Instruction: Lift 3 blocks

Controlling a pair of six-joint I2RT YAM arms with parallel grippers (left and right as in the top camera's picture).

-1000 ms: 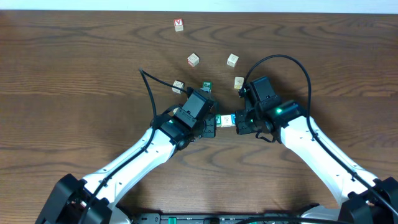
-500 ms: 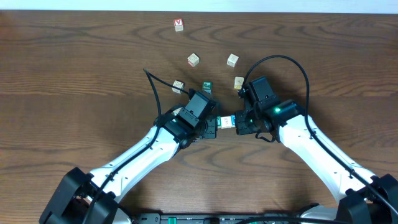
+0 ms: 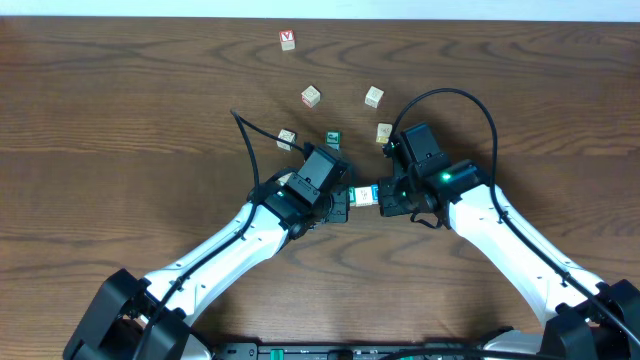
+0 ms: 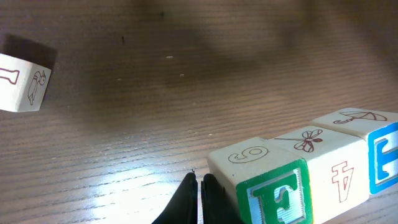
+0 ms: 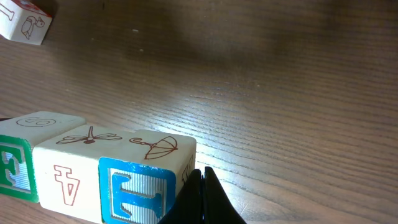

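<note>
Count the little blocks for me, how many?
9. Three touch in a row: green block, cream block, blue block. Six loose blocks lie beyond it. Others may be hidden.

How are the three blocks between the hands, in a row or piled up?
In a row: the green block, cream block and blue block touch side by side. None sits on top.

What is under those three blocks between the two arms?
Only wooden table shows around the blocks. Their undersides are cut off, so any gap beneath is hidden.
</note>
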